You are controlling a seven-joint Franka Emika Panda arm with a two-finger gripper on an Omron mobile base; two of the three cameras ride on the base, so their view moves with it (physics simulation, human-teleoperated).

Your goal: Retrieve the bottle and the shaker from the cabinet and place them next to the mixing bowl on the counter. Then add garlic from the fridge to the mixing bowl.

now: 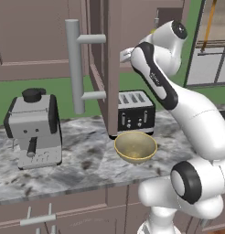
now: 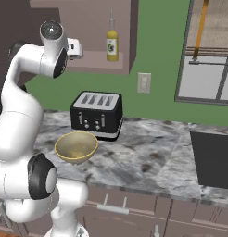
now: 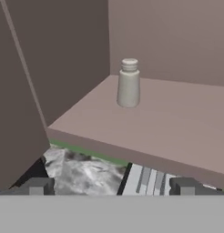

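While hand [image 3: 111, 186] gapes wide: one shaker [image 3: 128, 83], one bottle [image 2: 112, 43] shelved.

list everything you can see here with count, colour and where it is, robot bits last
bottle: 1, yellow-olive with pale grey top, upright on the open cabinet's shelf
shaker: 1, pale grey, upright on the cabinet shelf, ahead of the claw
cabinet: 1, mauve-brown, on the wall above the toaster, door swung open
mixing bowl: 1, tan-yellow, on the counter in front of the toaster
counter: 1, grey marbled stone
toaster: 1, black with silver top, at the back of the counter
coffee machine: 1, silver and black, left on the counter
wall socket: 1, pale, on the green wall
window: 1, dark grey frame, right of the cabinet
arm: 1, white with dark joints, reaching up to the cabinet
claw: 1, dark tips, open, short of the shelf's edge
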